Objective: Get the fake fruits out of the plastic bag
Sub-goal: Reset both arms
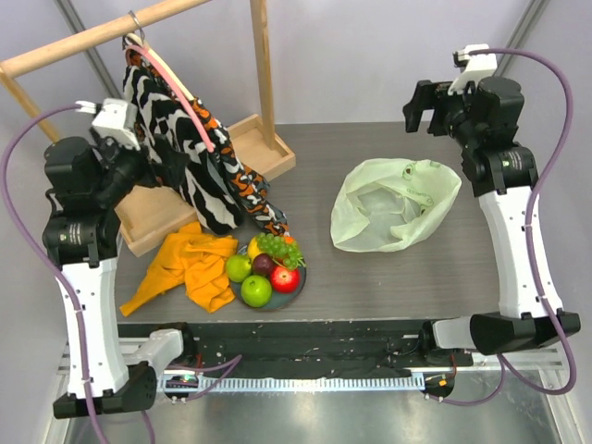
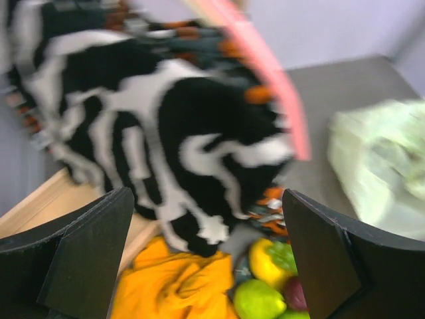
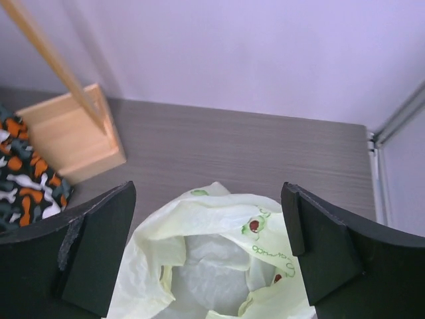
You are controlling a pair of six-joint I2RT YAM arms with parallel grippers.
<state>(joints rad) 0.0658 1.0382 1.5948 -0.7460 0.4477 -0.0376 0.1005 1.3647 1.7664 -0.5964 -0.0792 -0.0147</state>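
Glossy plastic fills the plate (image 1: 294,298) close to the near edge of the table (image 1: 388,277), left of its middle. On it lie 2 green apples (image 1: 256,290), a red apple (image 1: 285,278), a dark purple piece (image 1: 264,265), a yellow fruit (image 1: 253,248) and a grape bunch (image 1: 279,248). They are heaped touching one another, so a knock could send a round one rolling off the near edge. An orange cloth (image 1: 190,264) lies crumpled just beside the plate on its left.

Further back and to the right, the plastic bag (image 1: 393,205) rests on the table with its mouth gaping upward. No fruit shows inside it from above or from the right wrist view, only pale film. The job therefore looks finished, though a fold could hide a small piece. The film is thin and light; a finger dipping in to check could catch a handle loop and drag the whole bag.

The right gripper (image 3: 207,189) hangs above the bag toward the far right corner, fingers spread wide with nothing between them. The left gripper (image 2: 209,226) is raised over the far left part of the table, its fingers also wide apart and empty.

The likelier trouble sits here. The left gripper is very near the black, white and orange garment (image 1: 180,139) hanging from the wooden rack (image 1: 259,153). A swing toward the rack could snag the cloth or its pink hanger (image 1: 180,92) and pull the garment down onto the plate.
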